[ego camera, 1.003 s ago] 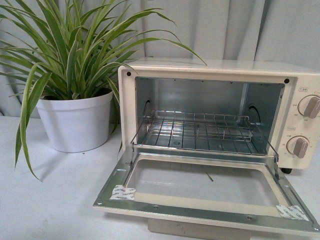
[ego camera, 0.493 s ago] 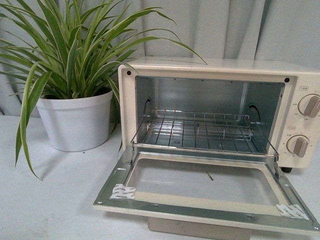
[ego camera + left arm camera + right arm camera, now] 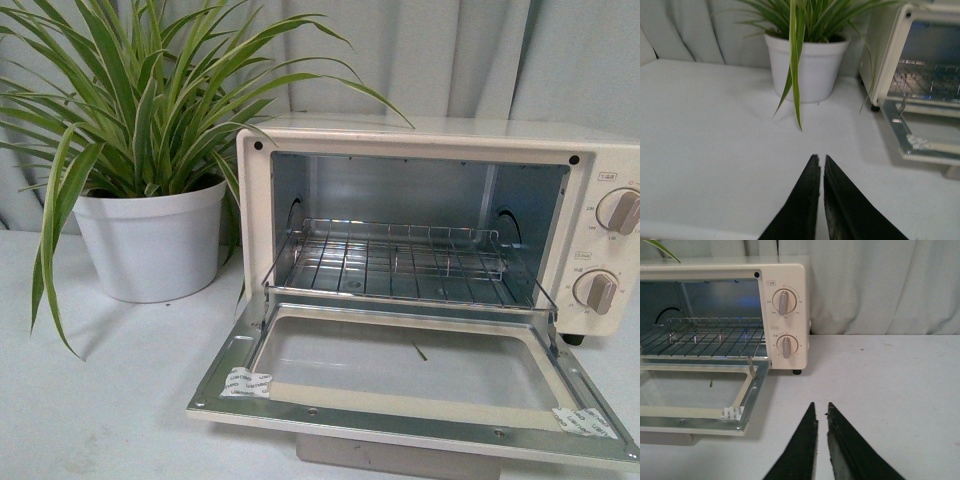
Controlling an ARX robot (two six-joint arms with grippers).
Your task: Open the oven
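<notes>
Nothing of note has moved since the earlier front views: the oven [image 3: 440, 270] sits on the white counter [image 3: 110, 400] with its door [image 3: 410, 375] dropped flat toward the camera, just as it did a second ago, so the task looks done. Neither arm shows in the front view. In its wrist view the left gripper [image 3: 821, 162] has its dark tapered fingers pressed together with only a sliver of gap, holding nothing, and the oven lies ahead of it and off to the right, beyond bare counter. The right gripper [image 3: 821, 409] is likewise closed and empty, with the oven ahead and to its left; judging by how large the oven looms, the right arm seems the nearer one. The door's long axis runs left to right across the robot's front. The oven is a cream-white box with a shiny metal cavity, a thin wire rack [image 3: 400, 262] and two round knobs [image 3: 784, 325] on its right panel; the door has a metal frame around a glass pane. Beside it to the left stands a plant [image 3: 150, 150] with long striped leaves in a smooth white pot.
</notes>
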